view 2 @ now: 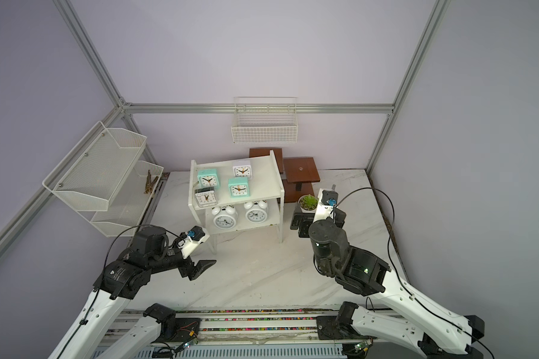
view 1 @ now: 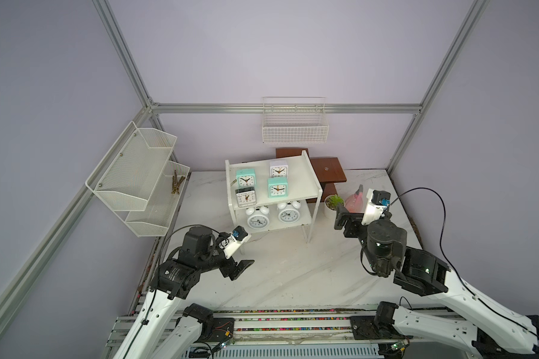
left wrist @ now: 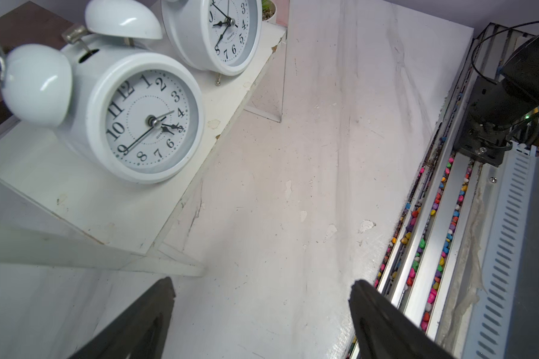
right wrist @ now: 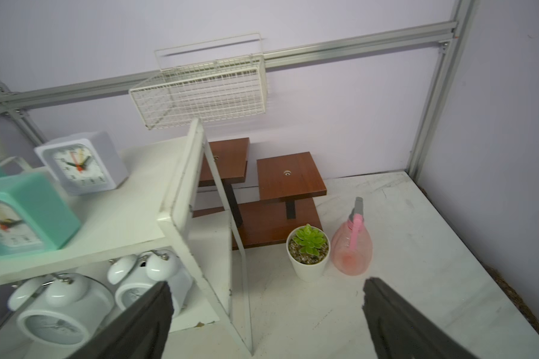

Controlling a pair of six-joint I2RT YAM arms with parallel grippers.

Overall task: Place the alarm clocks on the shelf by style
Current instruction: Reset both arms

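marble tabletop (view 1: 293, 273) under lilac walls; from the left, the mesh wall rack (view 1: 131, 174) plays no part. your left gripper (left wrist: 262, 281) hangs wide and empty, low, just off the front left leg of the shelf (view 1: 304, 181). on the top board stand the four square clocks: two mint green clocks (view 1: 246, 178), the white square clock (view 1: 278, 169) and the dark-framed clock (view 1: 246, 197), which sits close to the front edge. below, the two twin-bell clocks (view 1: 258, 218) sit side by side. the sort looks finished to me. your right gripper (right wrist: 266, 283) is wide and empty too, beside the shelf's right panel, with the plant pot (view 1: 333, 203) and pink spray bottle (view 1: 353, 199) close by. so aim for a clean retreat: draw each arm back toward you, clear of legs and panel, and mind the pot on the right.
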